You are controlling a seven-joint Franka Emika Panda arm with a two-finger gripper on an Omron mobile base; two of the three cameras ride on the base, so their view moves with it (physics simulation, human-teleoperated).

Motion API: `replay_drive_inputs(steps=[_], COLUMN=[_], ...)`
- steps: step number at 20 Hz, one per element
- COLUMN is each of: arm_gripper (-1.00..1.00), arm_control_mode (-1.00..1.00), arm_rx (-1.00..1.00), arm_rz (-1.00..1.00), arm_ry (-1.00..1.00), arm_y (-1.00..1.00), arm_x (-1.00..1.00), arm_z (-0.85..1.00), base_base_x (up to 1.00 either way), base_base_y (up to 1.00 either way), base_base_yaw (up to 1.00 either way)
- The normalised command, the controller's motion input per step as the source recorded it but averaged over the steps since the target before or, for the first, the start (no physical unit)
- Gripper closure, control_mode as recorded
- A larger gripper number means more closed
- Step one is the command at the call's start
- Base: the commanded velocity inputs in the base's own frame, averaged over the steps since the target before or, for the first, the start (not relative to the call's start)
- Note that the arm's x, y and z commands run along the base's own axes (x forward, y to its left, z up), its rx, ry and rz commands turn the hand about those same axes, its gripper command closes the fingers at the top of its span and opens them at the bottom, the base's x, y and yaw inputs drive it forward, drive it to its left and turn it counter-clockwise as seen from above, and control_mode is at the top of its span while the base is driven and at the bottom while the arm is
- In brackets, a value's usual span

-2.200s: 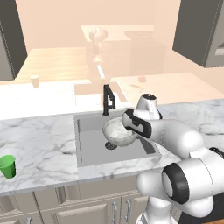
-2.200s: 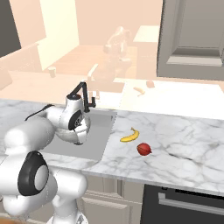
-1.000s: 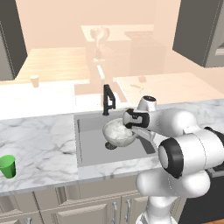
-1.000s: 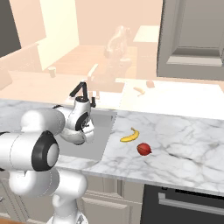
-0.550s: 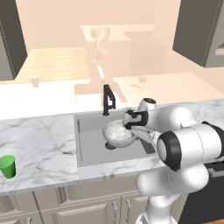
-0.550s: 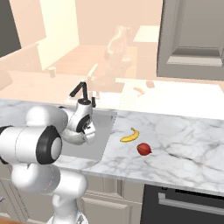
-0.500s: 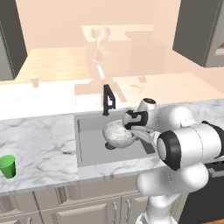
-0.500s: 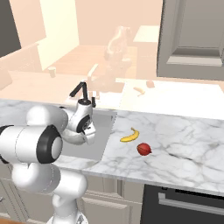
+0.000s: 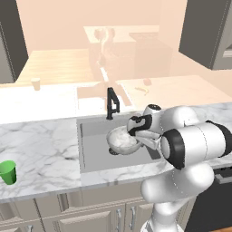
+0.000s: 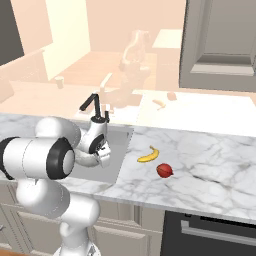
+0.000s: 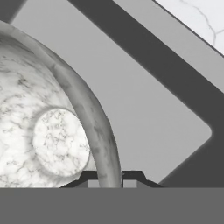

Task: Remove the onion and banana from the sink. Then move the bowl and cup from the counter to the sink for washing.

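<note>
My end effector [image 9: 134,132] is clamped on the rim of the large round grey-white speckled stone-look bowl [image 9: 121,139]; in the hand view the two dark tips sit one on each side of the bowl's wall [image 11: 94,127], at the bottom edge of the picture. The bowl is tilted on its side, its open face turned toward my hand, and it hangs over the rectangular grey recessed sink [image 9: 93,152]. I cannot tell whether the bowl touches the sink floor. In the left base view the bowl sits in front of the black faucet [image 9: 111,103] at the sink's back edge.

To the right of the sink, on the white marble table with grey veins [image 10: 200,165], lies the small curved yellow banana [image 10: 149,155], near the sink's right edge. The small glossy red onion [image 10: 164,170] rests just beside the banana, on the side farther from the sink and a little nearer the table's front edge. The two look slightly apart.

Well to the left of the sink, near the front edge of the table [image 9: 41,149], the small bright green tapered cup [image 9: 7,172] stands upright.
</note>
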Motion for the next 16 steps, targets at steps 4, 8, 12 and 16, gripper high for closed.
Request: replay_drive_inputs(steps=[4,8,12,16], arm_gripper=[1.00,1.00,1.00,1.00], arm_control_mode=[-1.00,-1.00,-1.00,-1.00], arm_rx=[0.00,0.00,0.00,0.00], arm_rz=[0.00,0.00,0.00,0.00], arm_ry=[0.00,0.00,0.00,0.00], arm_y=[-0.02,0.00,0.00,0.00], arm_x=[0.12,0.10,0.09,0.10], arm_z=[-0.11,-0.14,-0.15,-0.14], base_base_x=[0.00,0.00,0.00,0.00], base_base_y=[0.00,0.00,0.00,0.00], base_base_yaw=[0.00,0.00,0.00,0.00])
